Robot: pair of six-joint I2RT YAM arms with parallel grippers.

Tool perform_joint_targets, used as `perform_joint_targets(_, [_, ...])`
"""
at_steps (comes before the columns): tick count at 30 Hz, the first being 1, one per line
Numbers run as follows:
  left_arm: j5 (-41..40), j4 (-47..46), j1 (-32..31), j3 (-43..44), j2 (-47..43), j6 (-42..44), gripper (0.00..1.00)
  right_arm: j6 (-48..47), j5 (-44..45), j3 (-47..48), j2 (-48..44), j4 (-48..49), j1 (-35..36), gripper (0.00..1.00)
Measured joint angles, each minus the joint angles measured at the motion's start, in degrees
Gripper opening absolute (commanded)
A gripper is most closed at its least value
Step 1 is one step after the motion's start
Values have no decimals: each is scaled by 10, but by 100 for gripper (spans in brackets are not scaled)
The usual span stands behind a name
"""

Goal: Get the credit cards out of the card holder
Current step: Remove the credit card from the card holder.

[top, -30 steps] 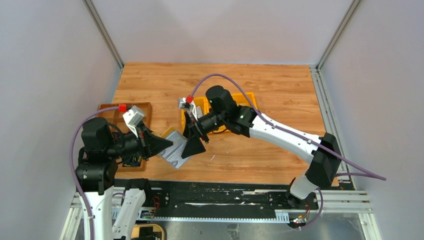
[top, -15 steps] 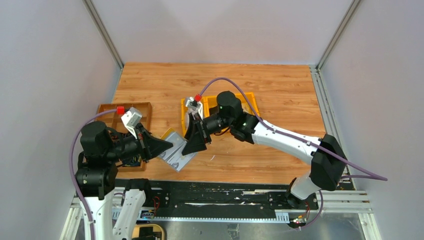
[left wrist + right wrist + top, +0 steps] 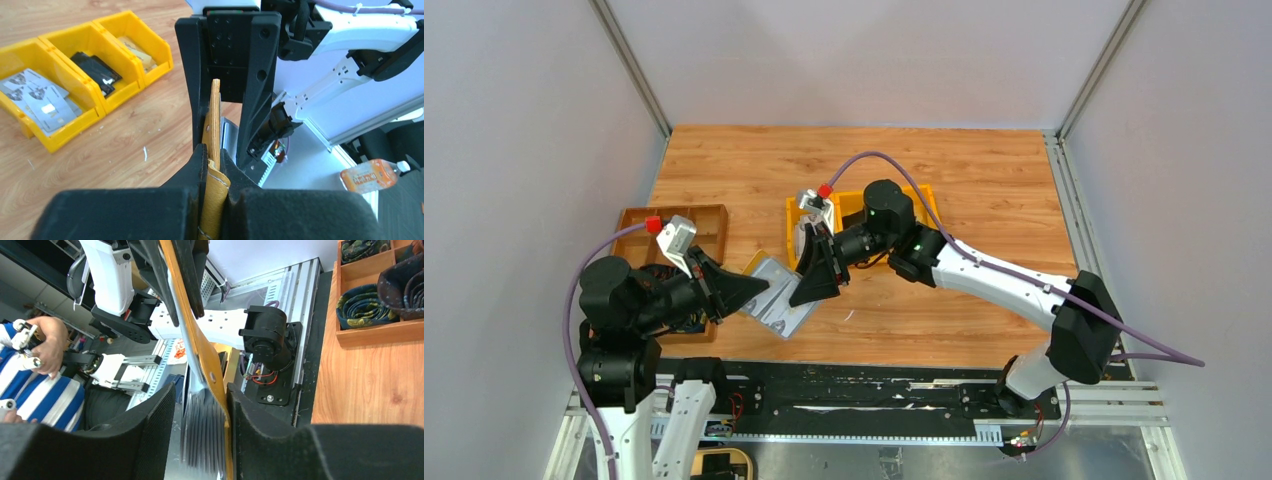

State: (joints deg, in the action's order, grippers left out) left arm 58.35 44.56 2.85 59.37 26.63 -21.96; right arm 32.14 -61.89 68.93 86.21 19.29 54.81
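Left gripper point(image 3: 762, 288) pinches card holder point(image 3: 779, 310) by its near edge, bracing it above worktop point(image 3: 984, 170) at 7 o'clock of yellow bins point(image 3: 792, 235). Right gripper point(image 3: 804, 297) straddles the far end, jaws narrow, not clamped, likely lining up on cards point(image 3: 200, 425).

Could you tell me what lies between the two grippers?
The card holder, pinched by the left gripper, reaching into the open right gripper; top external view.
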Motion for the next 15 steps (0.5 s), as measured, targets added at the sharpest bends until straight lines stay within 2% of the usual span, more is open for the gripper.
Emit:
perform_joint_targets(3, [-12, -27, 0, -1, -7, -22, 0, 12, -3, -7, 0, 20, 0, 48])
perform_joint_targets(5, [-16, -38, 0, -1, -10, -32, 0, 19, -8, -14, 0, 26, 0, 43])
perform_joint_targets(8, [-20, -50, 0, -1, -10, -41, 1, 24, -12, -19, 0, 30, 0, 18])
perform_joint_targets(9, [-20, -52, 0, -1, -10, -43, 9, 26, -12, -20, 0, 31, 0, 12])
perform_joint_targets(10, [-20, -54, 0, -1, -10, -44, 30, 28, -11, -20, -1, 29, 0, 6])
perform_joint_targets(11, [-20, -54, 0, -1, -10, -45, 58, 23, -11, -20, -3, 27, 0, 2])
perform_joint_targets(12, [-22, -55, 0, -2, -10, -45, 73, 16, -11, -20, -6, 19, 0, 0])
perform_joint_targets(13, [-25, -55, 0, -3, -10, -39, 85, 7, -11, -20, -10, 5, 0, 0])
perform_joint_targets(15, [-40, -52, 0, -7, -10, -35, 90, -24, -11, -18, -22, -40, 0, 0])
